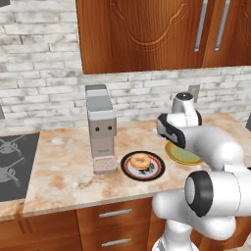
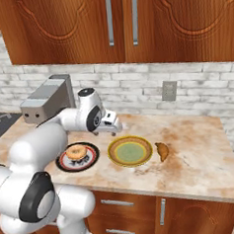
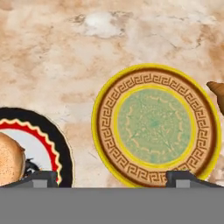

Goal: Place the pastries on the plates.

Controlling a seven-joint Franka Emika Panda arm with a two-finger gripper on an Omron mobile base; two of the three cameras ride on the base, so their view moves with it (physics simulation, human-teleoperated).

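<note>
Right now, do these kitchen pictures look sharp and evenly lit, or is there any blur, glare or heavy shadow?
Left base view: flat, even light, slightly soft; the doughnut and black plate cast almost no shadow. Right base view: equally soft, no glare on the counter; the croissant looks smudgy. Hand view: the yellow plate pattern is crisp, the marble blurry, with a pale patch.

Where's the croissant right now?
In the right base view, the croissant lies on the counter, just right of the yellow-rimmed plate, not on it.
</note>
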